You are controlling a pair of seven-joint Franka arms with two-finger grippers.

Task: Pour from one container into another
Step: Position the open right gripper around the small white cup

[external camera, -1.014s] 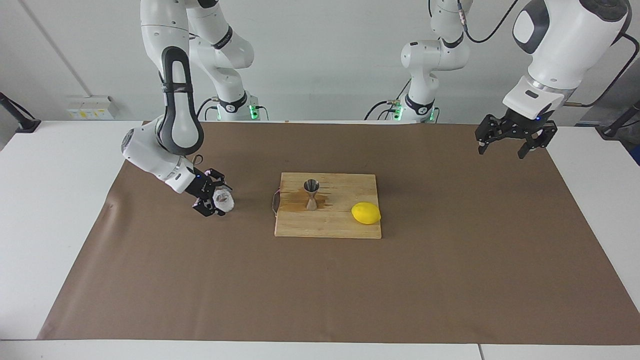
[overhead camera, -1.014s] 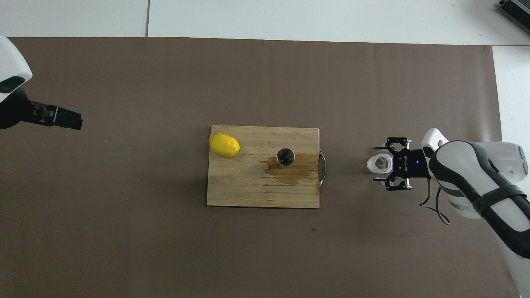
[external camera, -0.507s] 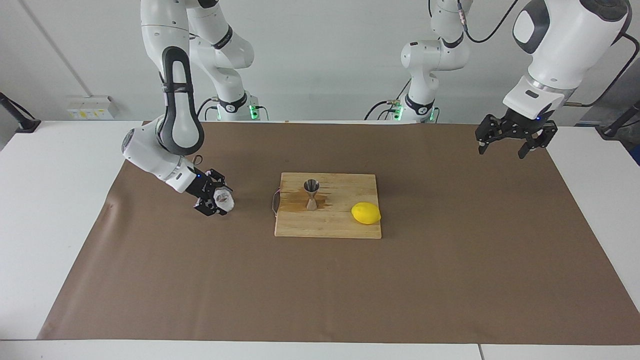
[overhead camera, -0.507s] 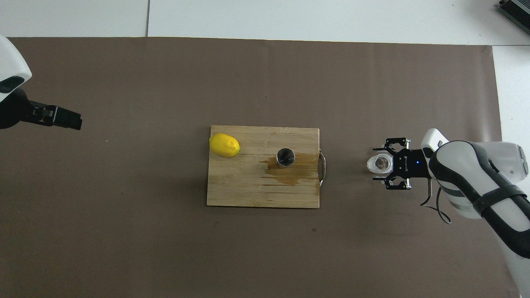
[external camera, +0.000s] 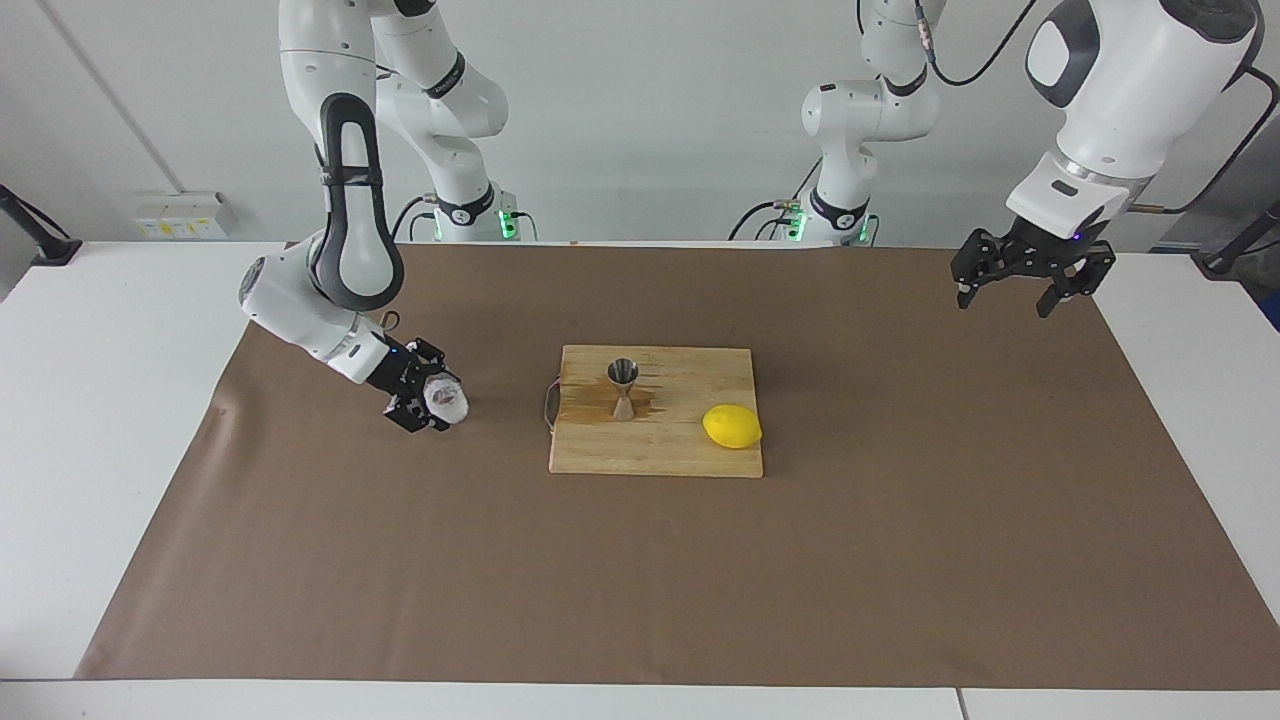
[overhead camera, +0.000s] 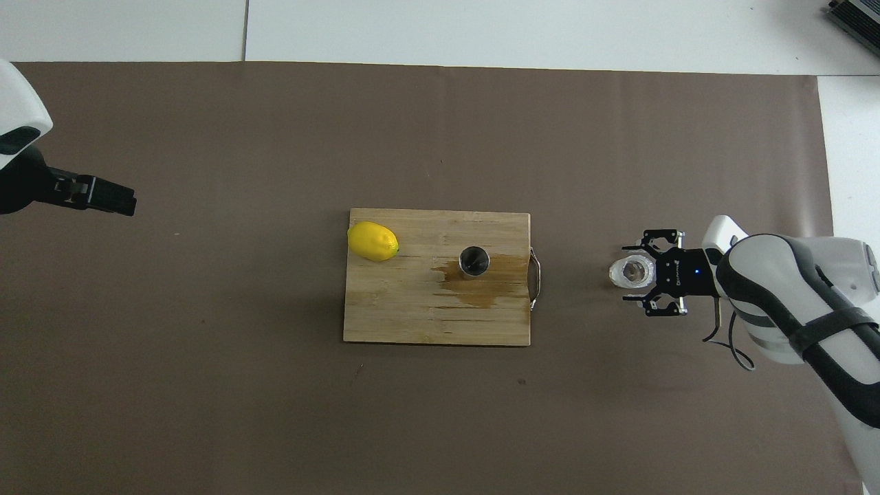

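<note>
The right gripper (external camera: pixel 432 403) is low over the brown mat toward the right arm's end of the bench, and its fingers (overhead camera: pixel 636 245) stand on either side of the cup (external camera: pixel 446 399). They sit wide around the cup's ribbed sides. Whether the pads are actually pressing on it or only bracketing it I cannot tell from here, nor whether the cup's base rests on the mat or is just clear of it. The cup looks about upright, its mouth showing as a round ring in the overhead view.

The relation that matters runs outward from that grip. The jigger (external camera: pixel 623 388) stands upright on the board (external camera: pixel 700 455), toward the board's handled edge, which is the edge facing the cup. From the cup, the jigger lies straight along the bench toward the left arm's end, at about the same distance from the robots, with bare mat and the board's handle between them. So the carry would likely be a plain sideways run, then a tilt over the jigger's open upper cone. A wet stain spreads on the board around the jigger's foot. The lemon (external camera: pixel 732 426) lies on the board toward the left arm's end, clear of that path.

The right arm is much the nearer one. The left gripper (external camera: pixel 1025 280) waits high over the mat's corner, fingers spread and empty.
</note>
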